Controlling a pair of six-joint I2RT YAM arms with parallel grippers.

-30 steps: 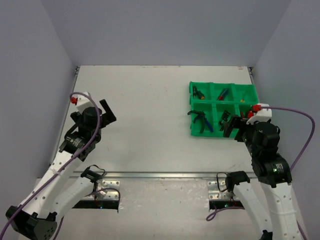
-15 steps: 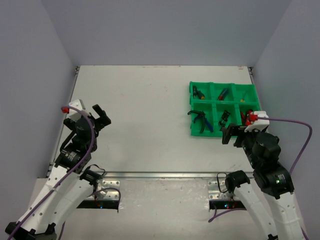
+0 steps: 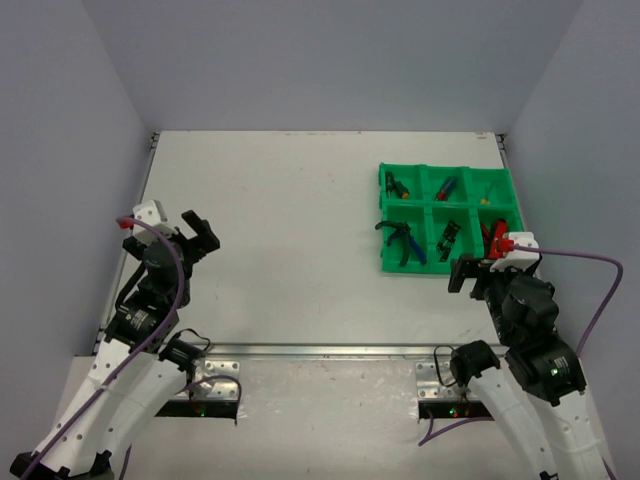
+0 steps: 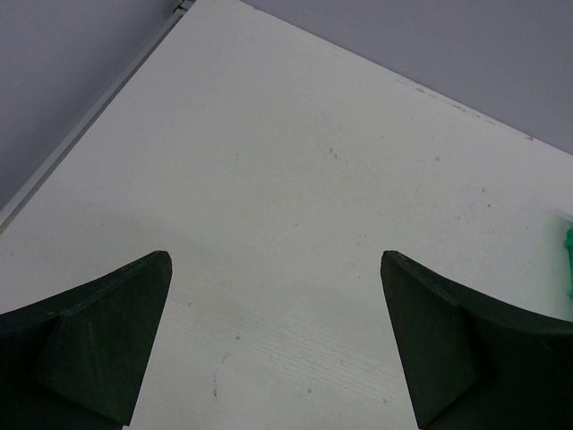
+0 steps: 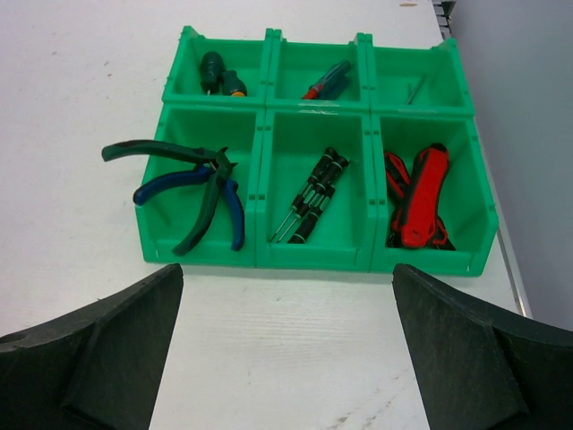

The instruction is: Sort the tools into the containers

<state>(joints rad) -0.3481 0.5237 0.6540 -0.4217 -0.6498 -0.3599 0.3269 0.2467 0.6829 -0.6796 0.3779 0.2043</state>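
Observation:
The green tray (image 3: 381,222) stands at the back right of the table, its front wall (image 5: 313,255) close ahead in the right wrist view. Green and blue pliers (image 5: 192,193) lie in the near left compartment, black-handled screwdrivers (image 5: 309,206) in the near middle, red cutters (image 5: 416,197) in the near right. The back row holds stubby screwdrivers (image 5: 219,76), a red and blue screwdriver (image 5: 327,81) and a thin tool (image 5: 416,88). My right gripper (image 3: 476,270) is open and empty just before the tray (image 5: 286,273). My left gripper (image 3: 197,232) is open and empty over bare table at the left (image 4: 276,260).
The table's left edge rail (image 4: 81,134) runs beside the left gripper. A corner of the tray (image 4: 568,246) shows at the right edge of the left wrist view. Grey walls enclose the table on three sides.
The right gripper has drawn back from over the tray's near row toward the near edge. The left gripper has barely moved. Both stayed open and empty.

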